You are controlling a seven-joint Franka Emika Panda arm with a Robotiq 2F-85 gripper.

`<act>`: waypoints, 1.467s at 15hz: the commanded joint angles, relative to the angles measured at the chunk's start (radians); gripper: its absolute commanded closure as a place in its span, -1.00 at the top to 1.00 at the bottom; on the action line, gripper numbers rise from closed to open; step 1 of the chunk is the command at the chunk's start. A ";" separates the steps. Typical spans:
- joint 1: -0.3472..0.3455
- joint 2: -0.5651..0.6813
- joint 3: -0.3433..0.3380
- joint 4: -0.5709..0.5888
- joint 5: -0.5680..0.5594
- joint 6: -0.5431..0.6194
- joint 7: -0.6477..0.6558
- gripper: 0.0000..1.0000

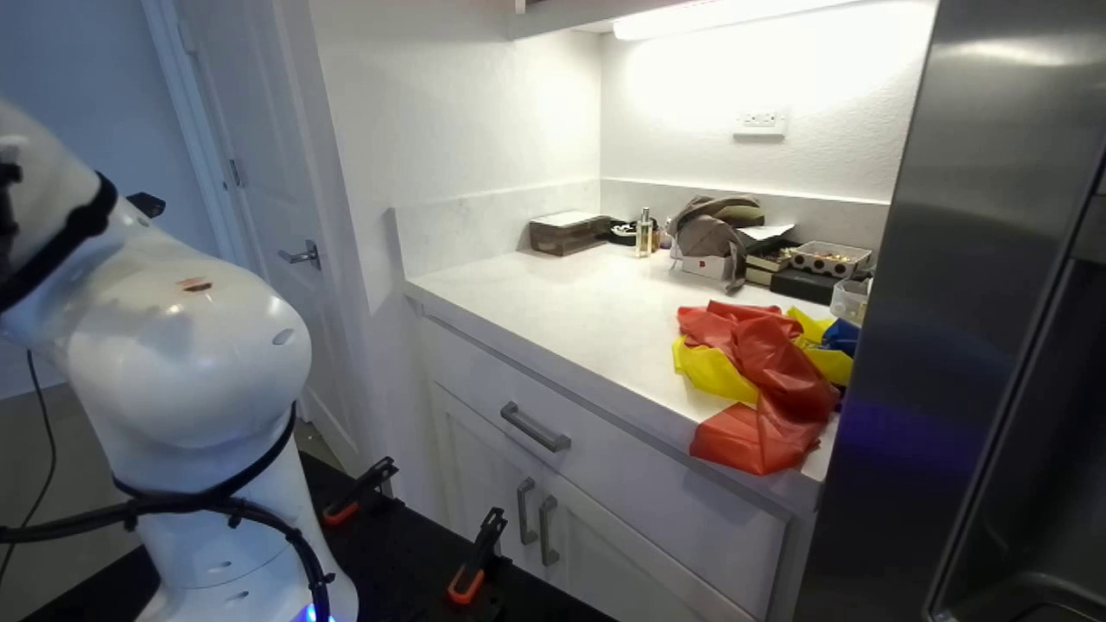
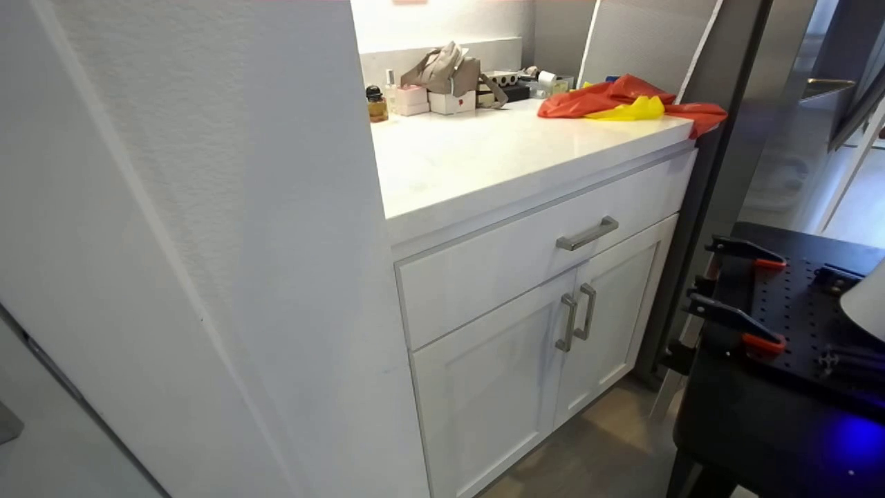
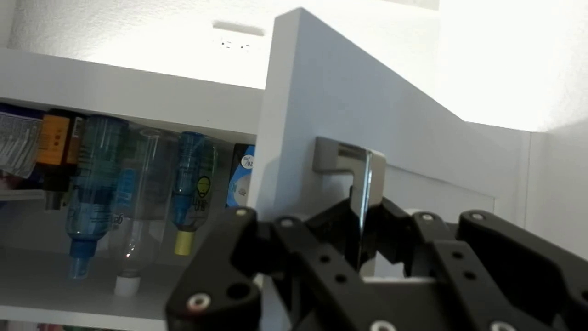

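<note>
**Robotiq gripper (image 3: pixel 363 214) around the bar handle (image 3: pixel 375 177) of an open cabinet door (image 3: pixel 358 105)**

In the wrist view the fingers (image 3: pixel 328 223) stood narrow, one on each side of the bar handle, and appeared to hold it; the handle sat on the cabinet door's face, near its free edge. The bar stood off the door — presumably what left room for a finger on either side.

Past the door's free edge, on the cabinet shelf (image 3: pixel 151 87), were a blue bottle (image 3: pixel 94 184), a white-capped clear bottle (image 3: pixel 142 202) and a yellow-capped bottle (image 3: pixel 190 184), with a blue-and-black box (image 3: pixel 242 172) nearest the door. Caps pointed down and lettering was inverted, so that view was probably upside down — the bottles likely stood upright on their bases for steadiness.

In both exterior views, crumpled red-and-yellow sheeting (image 1: pixel 765 380) lay on the counter (image 1: pixel 553 302), likely below the door, partly draped over the counter's edge.
</note>
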 commanded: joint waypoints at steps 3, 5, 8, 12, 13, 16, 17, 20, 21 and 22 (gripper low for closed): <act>0.057 -0.050 0.100 -0.087 0.062 -0.025 0.064 -0.99; 0.042 -0.057 0.127 -0.094 0.038 -0.019 0.108 -0.99; 0.025 -0.066 0.156 -0.100 0.006 -0.014 0.158 -0.99; 0.023 -0.075 0.183 -0.098 -0.003 -0.008 0.194 -0.35; 0.042 -0.079 0.191 -0.097 0.019 -0.002 0.191 -0.22; 0.117 -0.066 0.211 -0.106 0.099 0.063 0.158 0.27; 0.138 -0.047 0.213 -0.101 0.126 0.102 0.134 0.44; 0.205 -0.013 0.175 -0.107 0.208 0.157 0.016 0.88; 0.218 -0.013 0.152 -0.106 0.230 0.142 -0.025 0.99; 0.230 -0.006 0.137 -0.095 0.256 0.124 -0.065 1.00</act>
